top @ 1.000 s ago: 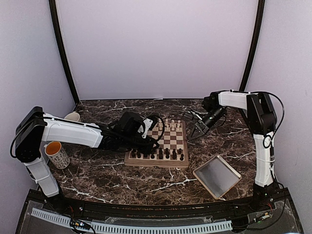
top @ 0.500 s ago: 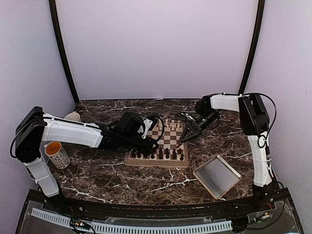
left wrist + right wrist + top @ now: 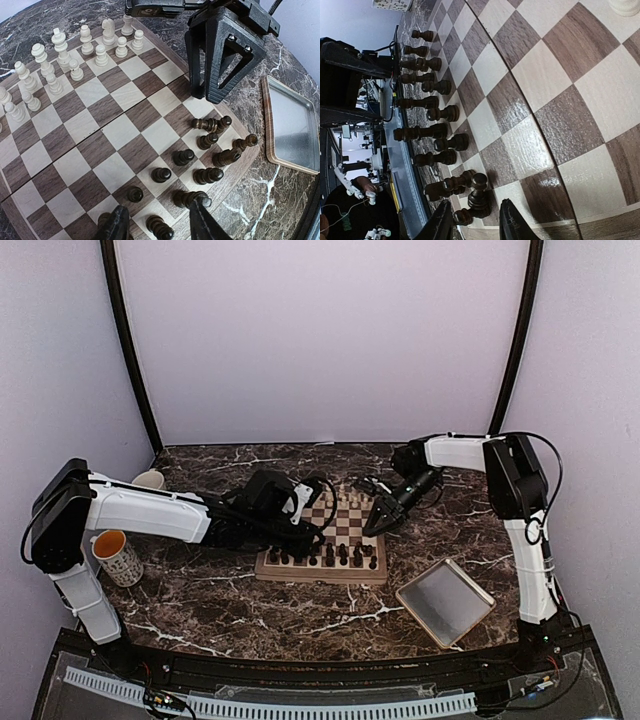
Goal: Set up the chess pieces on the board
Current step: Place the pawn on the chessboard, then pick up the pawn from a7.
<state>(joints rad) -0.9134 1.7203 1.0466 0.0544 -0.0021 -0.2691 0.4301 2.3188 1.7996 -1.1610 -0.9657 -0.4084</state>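
Dark chess pieces (image 3: 182, 157) mostly on board (image 3: 95, 125), some toppled | left gripper (image 3: 159, 215) jaws half-open, empty | right gripper (image 3: 477, 215) jaws slightly open, empty

Board's (image 3: 320, 576) far-left corner hidden behind the left arm (image 3: 150, 512), dark chessmen (image 3: 330, 558) too small to tell apart from above, tray (image 3: 295, 130) cut by frame edge, cream piece (image 3: 626, 5) cropped.
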